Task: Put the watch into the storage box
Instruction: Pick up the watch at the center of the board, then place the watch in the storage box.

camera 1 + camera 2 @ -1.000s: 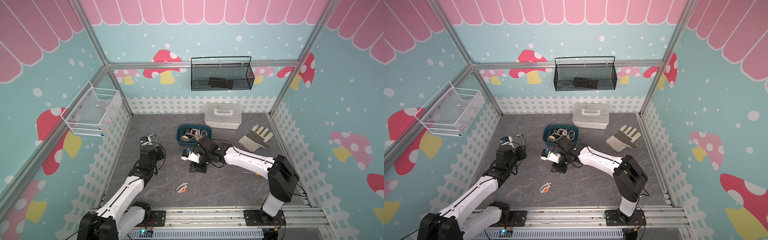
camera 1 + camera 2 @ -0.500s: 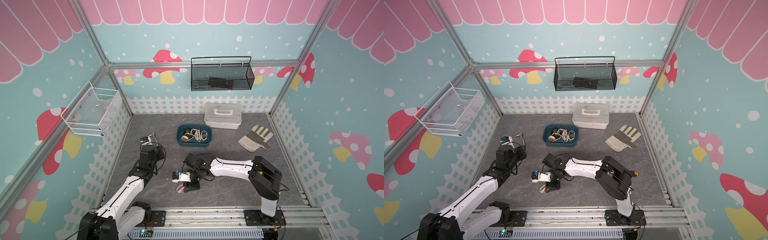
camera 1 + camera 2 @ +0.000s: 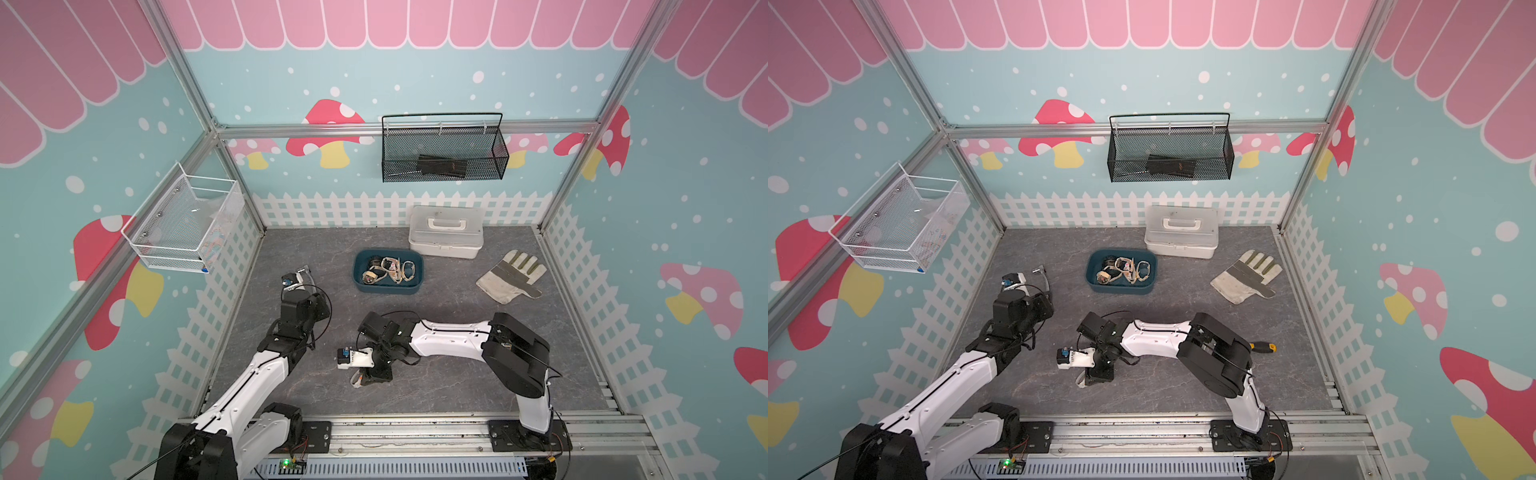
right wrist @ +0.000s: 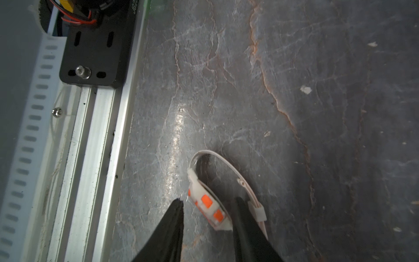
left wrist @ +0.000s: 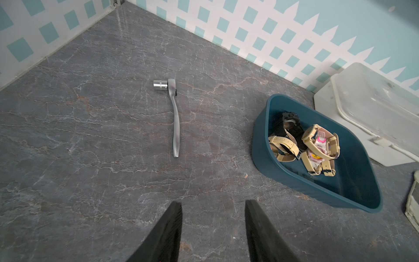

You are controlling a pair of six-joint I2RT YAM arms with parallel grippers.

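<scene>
White plastic watch [image 4: 213, 213], orange squares, on grey tabletop [image 4: 317, 113], well apart from dark teal plastic storage box [image 3: 386, 288], robot's side. Right gripper [image 4: 209, 200] spread astride it, gap one side; strap tail hidden behind a jaw. Left gripper [image 5: 213, 202] near box, spread too.

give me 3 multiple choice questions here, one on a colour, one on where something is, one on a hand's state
1. The storage box is: A white; B dark teal; C black.
2. The white watch with orange squares lies: A on the floor between the right hand's fingers; B inside the storage box; C lifted in mid-air.
3. The left hand is: A shut on a watch; B open and empty; C shut on nothing.
B: teal walls in both top views. A: right wrist view shows a finger either side. B: bare gap between its fingers.
</scene>
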